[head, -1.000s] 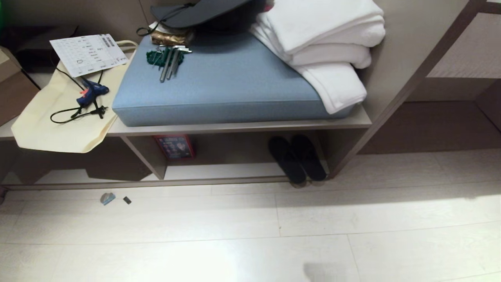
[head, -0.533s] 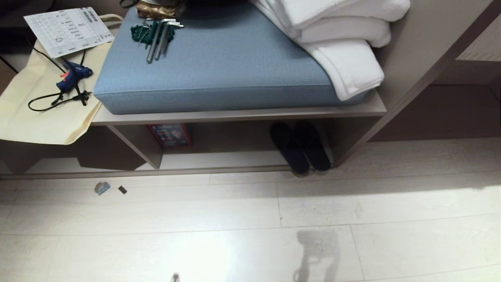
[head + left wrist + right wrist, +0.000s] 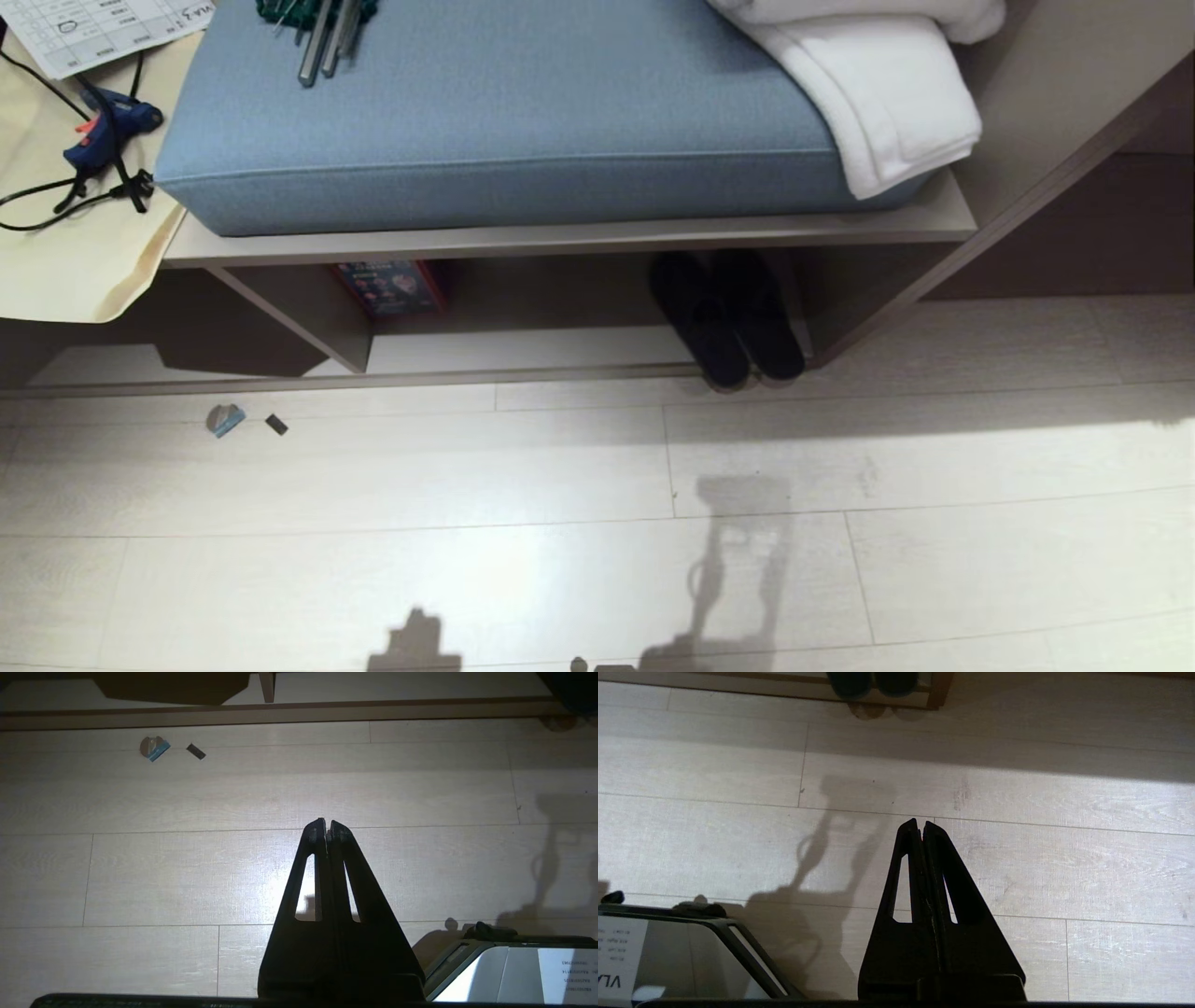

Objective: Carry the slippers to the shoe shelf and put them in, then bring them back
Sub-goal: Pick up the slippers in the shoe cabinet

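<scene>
Both the right gripper and the left gripper are hanging pinched together, empty; the slippers are sitting far ahead inside the shoe shelf, whose low top board is risking a snagged reach.

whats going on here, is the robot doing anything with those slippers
Nothing is being handled right now. The slippers sit side by side in the right end of the shoe shelf, heels poking out onto the floor. The left gripper and right gripper are both shut and empty, hanging over bare floor short of the shelf.
</scene>
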Tool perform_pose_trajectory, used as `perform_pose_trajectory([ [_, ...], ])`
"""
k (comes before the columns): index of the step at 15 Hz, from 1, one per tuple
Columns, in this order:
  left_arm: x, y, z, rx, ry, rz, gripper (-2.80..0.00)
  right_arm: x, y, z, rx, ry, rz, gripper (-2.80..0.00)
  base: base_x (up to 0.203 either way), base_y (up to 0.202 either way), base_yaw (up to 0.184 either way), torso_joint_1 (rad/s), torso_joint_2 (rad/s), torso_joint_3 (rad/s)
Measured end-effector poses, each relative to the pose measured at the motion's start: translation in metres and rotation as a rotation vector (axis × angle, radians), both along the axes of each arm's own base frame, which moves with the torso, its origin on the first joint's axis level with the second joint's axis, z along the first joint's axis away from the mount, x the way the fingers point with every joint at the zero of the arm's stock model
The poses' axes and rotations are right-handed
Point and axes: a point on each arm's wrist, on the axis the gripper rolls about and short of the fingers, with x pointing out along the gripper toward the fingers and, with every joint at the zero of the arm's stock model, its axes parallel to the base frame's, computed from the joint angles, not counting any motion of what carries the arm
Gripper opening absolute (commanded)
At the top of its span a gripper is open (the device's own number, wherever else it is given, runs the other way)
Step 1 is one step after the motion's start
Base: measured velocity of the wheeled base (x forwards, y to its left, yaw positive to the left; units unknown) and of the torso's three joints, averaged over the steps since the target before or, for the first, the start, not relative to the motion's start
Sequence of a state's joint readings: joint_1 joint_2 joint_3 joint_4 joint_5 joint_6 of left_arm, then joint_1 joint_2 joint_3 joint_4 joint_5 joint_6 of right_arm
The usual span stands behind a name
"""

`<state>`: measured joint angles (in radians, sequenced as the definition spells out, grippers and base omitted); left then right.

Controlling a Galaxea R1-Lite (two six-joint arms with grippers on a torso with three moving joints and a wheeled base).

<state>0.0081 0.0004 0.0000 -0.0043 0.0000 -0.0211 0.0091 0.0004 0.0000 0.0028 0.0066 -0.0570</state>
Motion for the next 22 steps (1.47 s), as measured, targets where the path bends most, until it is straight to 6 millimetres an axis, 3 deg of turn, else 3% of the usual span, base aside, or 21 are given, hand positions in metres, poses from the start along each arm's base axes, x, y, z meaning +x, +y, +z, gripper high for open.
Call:
perform_pose_trajectory([
  [22,0.0,0.0,0.0,0.0,0.0,0.0,-2.8,0.0,0.0,0.0,0.0,0.0,0.0,-2.8,0.0,0.0,0.0,0.002,0.0,-0.197],
])
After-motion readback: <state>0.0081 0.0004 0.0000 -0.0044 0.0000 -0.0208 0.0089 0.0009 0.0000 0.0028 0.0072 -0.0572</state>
